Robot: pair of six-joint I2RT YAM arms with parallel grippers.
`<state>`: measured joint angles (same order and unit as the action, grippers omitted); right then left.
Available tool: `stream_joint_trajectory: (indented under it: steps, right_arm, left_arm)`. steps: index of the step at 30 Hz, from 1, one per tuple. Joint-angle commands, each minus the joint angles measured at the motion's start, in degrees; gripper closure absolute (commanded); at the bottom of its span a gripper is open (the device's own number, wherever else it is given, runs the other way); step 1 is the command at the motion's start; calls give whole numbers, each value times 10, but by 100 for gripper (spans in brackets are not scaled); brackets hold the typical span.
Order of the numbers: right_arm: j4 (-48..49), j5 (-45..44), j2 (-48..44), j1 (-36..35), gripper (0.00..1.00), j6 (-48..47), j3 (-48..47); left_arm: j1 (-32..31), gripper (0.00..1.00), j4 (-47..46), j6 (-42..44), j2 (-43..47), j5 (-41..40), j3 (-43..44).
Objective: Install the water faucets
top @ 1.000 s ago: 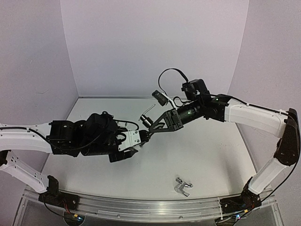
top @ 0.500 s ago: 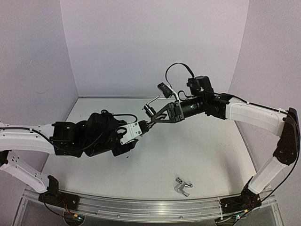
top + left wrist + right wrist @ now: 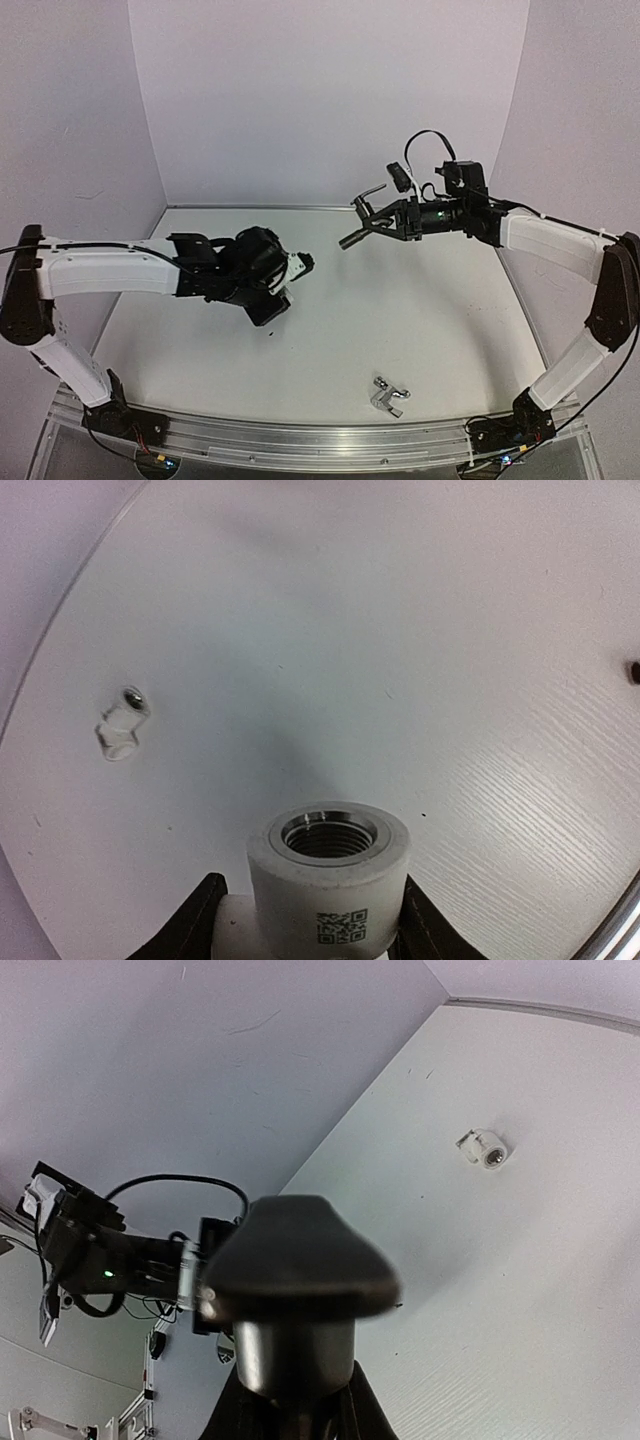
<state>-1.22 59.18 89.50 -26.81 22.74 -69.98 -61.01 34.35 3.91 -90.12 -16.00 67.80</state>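
Since a sec ago the arms have pulled apart: they'd met over mid-counter w/ the dark faucet [image 3: 363, 206] tip at the white fitting [image 3: 296, 264]. Now the R arm has swung back toward the far right corner & the L arm has drawn off to the left side, w/ a wide gap btwn them. Right jaws are clamped on the dark faucet, held in the air above the counter [image 3: 450, 330]. Left jaws are clamped on the white fitting, also off the counter, its threaded socket empty in the left wrist view. So faucet no. 1 isn't installed: no joint, parts well apart. The chrome faucet [image 3: 388, 396] lies alone near the near edge, right of ctr. A 2nd white fitting [image 3: 120, 725] lies loose on the counter, no faucet in it. Judgement: early stage, nothing finished yet. Left to do: re-align & screw the dark faucet into the held fitting, then prob the same for the chrome one w/ the other fitting
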Motion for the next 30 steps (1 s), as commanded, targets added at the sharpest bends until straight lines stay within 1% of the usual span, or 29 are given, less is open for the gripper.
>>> stream_joint_trajectory:
  steps: [1, 5, 8, 12, 14, 17, 23, 26, 28, 30]
  right_arm:
    - [53, 7, -56, -7, 100, 4, 9]
    - [53, 9, -67, -7, 100, -1, 26]
    - [53, 12, -72, -8, 100, -4, 31]
    - [53, 19, -74, -7, 100, -3, 31]
    - [53, 23, -75, -7, 100, -4, 29]
    - [52, 25, -76, -7, 100, -4, 25]
    - [52, 27, -73, -7, 100, -4, 12]
    - [51, 26, -71, -7, 100, -3, 2]
    - [51, 25, -69, -8, 100, -5, -6]
    - [51, 25, -67, -7, 100, -4, -15]
  left_arm:
    - [15, 72, 81, -52, -88, 87, 57]
    - [34, 71, 109, -58, -138, 157, 80]
    - [41, 69, 124, -58, -169, 191, 95]
    - [46, 64, 120, -59, -192, 226, 98]
    - [50, 58, 110, -61, -194, 243, 93]
    - [58, 47, 96, -61, -192, 255, 84]
    - [66, 32, 77, -61, -181, 268, 74]
    - [69, 27, 76, -63, -170, 257, 73]
    - [73, 25, 57, -72, -128, 257, 63]
    - [79, 14, 8, -86, -62, 276, 40]
